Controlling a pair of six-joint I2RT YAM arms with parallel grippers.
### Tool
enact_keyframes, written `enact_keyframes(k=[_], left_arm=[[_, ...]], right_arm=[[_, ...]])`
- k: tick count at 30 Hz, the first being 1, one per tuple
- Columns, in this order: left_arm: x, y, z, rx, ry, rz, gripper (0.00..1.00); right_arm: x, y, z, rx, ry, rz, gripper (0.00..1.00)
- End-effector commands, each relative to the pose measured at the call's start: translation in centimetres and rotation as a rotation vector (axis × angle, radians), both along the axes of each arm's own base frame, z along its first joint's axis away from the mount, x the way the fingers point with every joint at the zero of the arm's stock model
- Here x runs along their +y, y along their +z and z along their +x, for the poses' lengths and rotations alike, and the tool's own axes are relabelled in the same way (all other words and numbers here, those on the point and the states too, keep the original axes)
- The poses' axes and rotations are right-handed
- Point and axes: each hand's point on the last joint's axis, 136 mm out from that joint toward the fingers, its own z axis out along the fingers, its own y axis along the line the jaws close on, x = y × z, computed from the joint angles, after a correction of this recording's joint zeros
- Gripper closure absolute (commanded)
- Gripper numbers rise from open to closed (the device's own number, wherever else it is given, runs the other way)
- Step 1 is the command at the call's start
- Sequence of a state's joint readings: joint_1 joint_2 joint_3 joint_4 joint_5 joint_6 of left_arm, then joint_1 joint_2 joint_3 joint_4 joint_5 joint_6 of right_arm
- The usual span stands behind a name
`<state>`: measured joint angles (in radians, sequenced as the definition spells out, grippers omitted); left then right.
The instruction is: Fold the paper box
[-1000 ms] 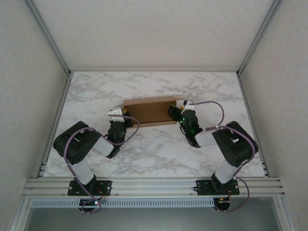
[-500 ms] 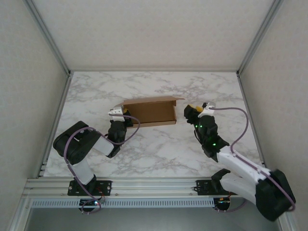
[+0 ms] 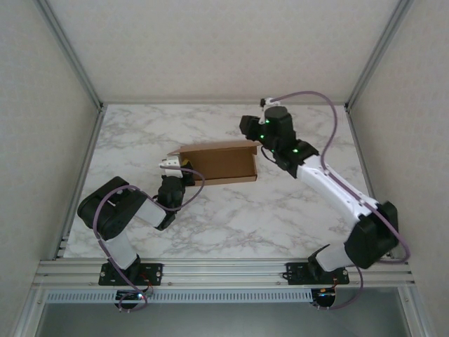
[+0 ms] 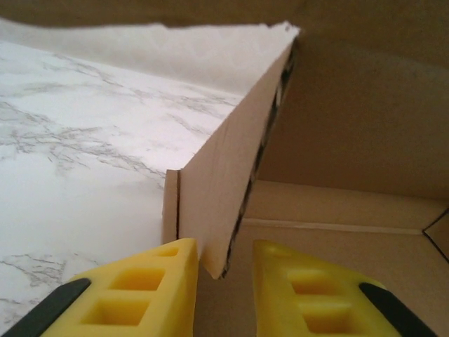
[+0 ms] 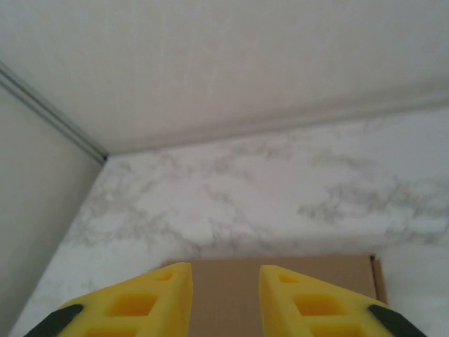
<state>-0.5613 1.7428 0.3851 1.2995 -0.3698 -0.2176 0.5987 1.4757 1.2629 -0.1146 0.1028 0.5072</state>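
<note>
A white table (image 3: 231, 225) with grey marble veining spreads across the enclosure. The same veined top shows at the left of the left wrist view and across the middle of the right wrist view. Pale, finely textured walls close it in: a back wall (image 3: 224, 49), a left wall (image 3: 35, 126) and a right wall (image 3: 417, 126). Silver metal posts (image 3: 70, 53) run up the two back corners, and a grooved metal rail (image 3: 224, 268) lies along the table's near edge.
</note>
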Motion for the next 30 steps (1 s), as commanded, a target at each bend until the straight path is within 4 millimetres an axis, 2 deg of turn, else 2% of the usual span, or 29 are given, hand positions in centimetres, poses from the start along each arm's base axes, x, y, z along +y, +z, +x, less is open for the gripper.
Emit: enact_keyframes(k=[1,3,9,14,17,21,26,27,30], left_arm=[[-1.0,0.5,0.0,0.006,-0.052,-0.037,0.72],[-1.3,0.5,-0.2,0.021,-0.071,-0.045,0.69],[-2.7,2.5,-1.9,0.055,-0.183,-0.115,0.49],[-2.3,3.8,-4.5,0.099,-0.220,-0.204,0.44],[-1.4,3.7,-6.0,0.128,-0.216,-0.222,0.44],[0.9,3.9,-7.5,0.167,-0.127,-0.271,0.45],[6.8,6.0,-9.4,0.098,0.137,-0.391,0.52],[7.8,6.6,-9.7,0.078,0.179,-0.410,0.53],[8.8,8.6,-9.1,0.079,0.207,-0.378,0.51]], right_arm=[[1.1,-4.7,-1.4,0.149,0.007,-0.055,0.70],[1.3,-5.9,-1.4,0.158,-0.009,-0.070,0.70],[1.1,-8.4,-1.0,0.180,-0.043,-0.092,0.69],[1.0,-9.8,-1.1,0.196,-0.045,-0.096,0.67],[0.9,-9.9,-1.0,0.193,-0.048,-0.107,0.63],[0.3,-9.7,-0.9,0.197,-0.081,-0.123,0.58],[-0.1,-7.7,-1.6,0.119,-0.057,-0.099,0.54],[-0.5,-6.8,-1.7,0.077,-0.065,-0.085,0.59],[-0.9,-5.5,-2.2,0.037,-0.023,-0.031,0.80]])
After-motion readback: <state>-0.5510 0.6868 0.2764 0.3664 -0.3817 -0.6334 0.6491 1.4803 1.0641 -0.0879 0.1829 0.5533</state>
